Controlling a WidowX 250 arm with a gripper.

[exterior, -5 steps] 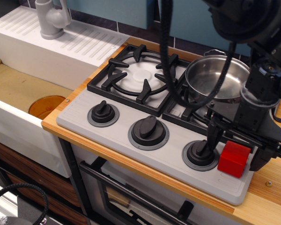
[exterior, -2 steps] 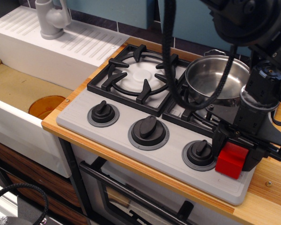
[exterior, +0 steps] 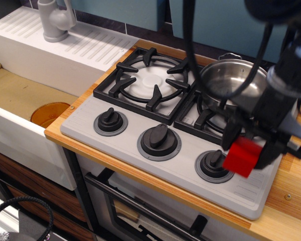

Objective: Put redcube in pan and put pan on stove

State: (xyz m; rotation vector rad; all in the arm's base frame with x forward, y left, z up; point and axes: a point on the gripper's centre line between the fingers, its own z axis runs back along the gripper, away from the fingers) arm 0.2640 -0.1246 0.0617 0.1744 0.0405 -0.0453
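Mid-carry: redcube clamped in claw, lifted above stove near bench's front right corner; next, up and back over pan on rear right burner, then release.

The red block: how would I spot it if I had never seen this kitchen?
Find the grey stove set in the wooden counter, then go to its front right corner. There the gripper holds the red cube just above the rightmost black knob. It is the only bright red thing there, among grey, black and the steel pan.
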